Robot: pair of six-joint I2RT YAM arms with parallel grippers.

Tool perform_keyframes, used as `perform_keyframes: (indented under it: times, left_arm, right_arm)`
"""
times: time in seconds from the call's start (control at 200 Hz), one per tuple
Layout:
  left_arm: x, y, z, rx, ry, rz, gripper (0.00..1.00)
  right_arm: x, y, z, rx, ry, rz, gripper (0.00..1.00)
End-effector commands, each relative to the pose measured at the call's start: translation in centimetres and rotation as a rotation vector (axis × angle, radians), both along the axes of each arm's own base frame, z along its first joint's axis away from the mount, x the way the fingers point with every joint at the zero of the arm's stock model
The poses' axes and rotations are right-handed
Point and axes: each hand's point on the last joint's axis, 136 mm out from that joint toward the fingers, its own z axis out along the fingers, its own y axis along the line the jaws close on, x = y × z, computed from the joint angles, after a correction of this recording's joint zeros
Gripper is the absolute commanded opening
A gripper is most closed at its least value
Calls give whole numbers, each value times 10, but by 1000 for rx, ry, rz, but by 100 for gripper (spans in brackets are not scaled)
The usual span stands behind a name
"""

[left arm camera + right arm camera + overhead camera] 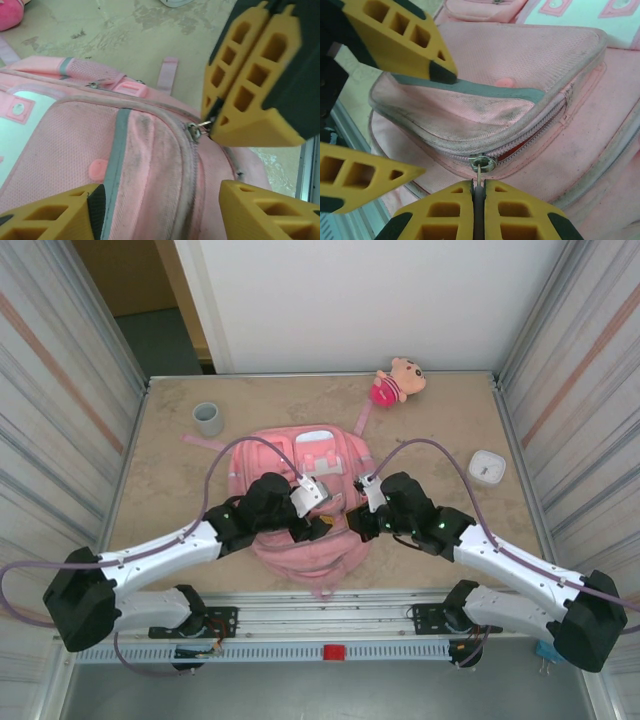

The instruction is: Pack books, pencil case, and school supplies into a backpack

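Observation:
The pink backpack (300, 475) lies flat mid-table, with its front pockets facing up. My right gripper (479, 186) is shut on the small metal zip pull (479, 172) of a pocket zip. Behind the slider the zip gapes a little (530, 142). In the top view the right gripper (358, 522) sits over the backpack's right half. My left gripper (162, 200) is open, its yellow fingers (50, 215) straddling the pink pocket fabric (150, 150) just beside the zip. The top view places the left gripper (318, 528) on the backpack's near part. Books and school supplies are out of view.
A grey cup (208, 419) stands at the back left. A pink plush doll (398, 380) lies at the back, and a white rounded-square box (488, 467) sits at the right. Ribbed walls close in the table on both sides.

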Motion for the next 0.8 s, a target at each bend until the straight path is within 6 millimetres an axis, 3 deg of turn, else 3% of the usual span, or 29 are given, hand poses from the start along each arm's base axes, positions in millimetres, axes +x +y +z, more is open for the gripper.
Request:
perform_keyframes:
  times: [0.0,0.135,0.321,0.401,0.691,0.797]
  left_arm:
    - [4,-4,-3,11,-19,0,52]
    - [3,-6,-10,27,-11,-22,34]
    - [-4,-1,-7,11,-52,-45,11]
    - [-7,3,-9,12,-69,-56,9]
    - [-15,-2,-7,-21,-54,-99,8]
    - [-14,-2,-6,-18,-57,-100,9]
  right_arm:
    - [-6,17,36,117,-23,59,0]
    - [-5,17,38,133,3,60,0]
    - [17,1,12,44,103,-48,0]
    - [18,3,10,43,133,-30,0]
    - [7,32,0,35,174,96,25]
    - [9,33,-6,12,186,94,26]
